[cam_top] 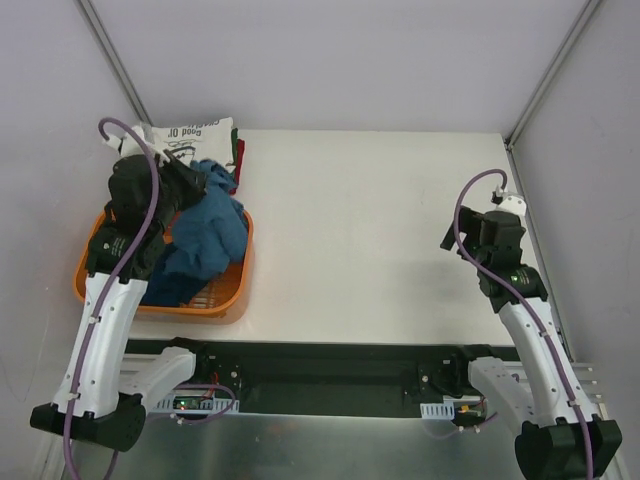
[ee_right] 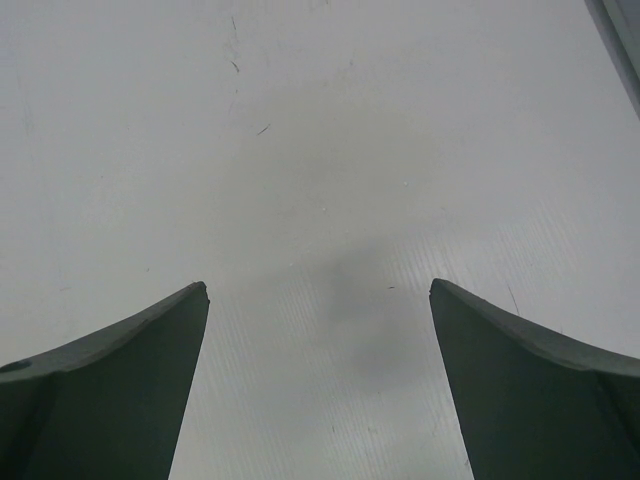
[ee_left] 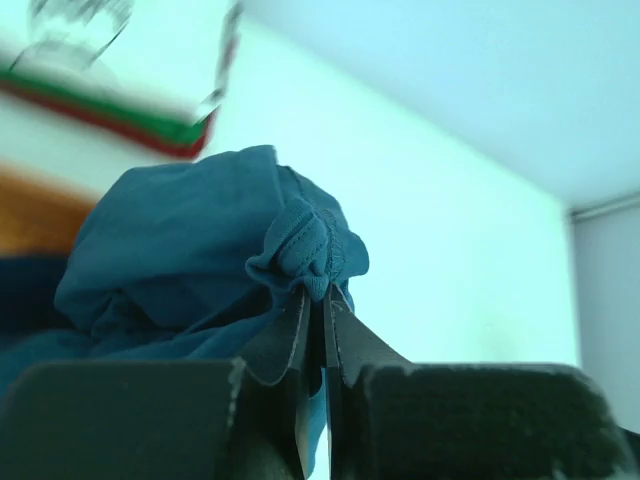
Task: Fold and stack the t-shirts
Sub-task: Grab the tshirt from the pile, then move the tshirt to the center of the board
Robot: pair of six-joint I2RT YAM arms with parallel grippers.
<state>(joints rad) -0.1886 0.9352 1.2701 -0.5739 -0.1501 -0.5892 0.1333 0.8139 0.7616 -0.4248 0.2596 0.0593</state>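
A dark blue t-shirt (cam_top: 205, 235) lies crumpled in the orange tub (cam_top: 238, 285) at the left. My left gripper (cam_top: 197, 172) is shut on a bunched hem of another, teal-blue shirt (ee_left: 310, 255) and holds it above the tub; in the left wrist view the gripper (ee_left: 322, 295) has cloth pinched between its fingertips. Behind the tub lies a folded stack with a cream printed shirt (cam_top: 195, 135) on top and green and red shirts (cam_top: 239, 160) under it. The stack shows blurred in the left wrist view (ee_left: 150, 120). My right gripper (cam_top: 497, 205) is open and empty over bare table (ee_right: 320, 290).
The white table (cam_top: 380, 240) runs from the tub to the right wall. White walls stand close at the left, back and right. The arm bases and a black rail (cam_top: 330, 375) sit at the near edge.
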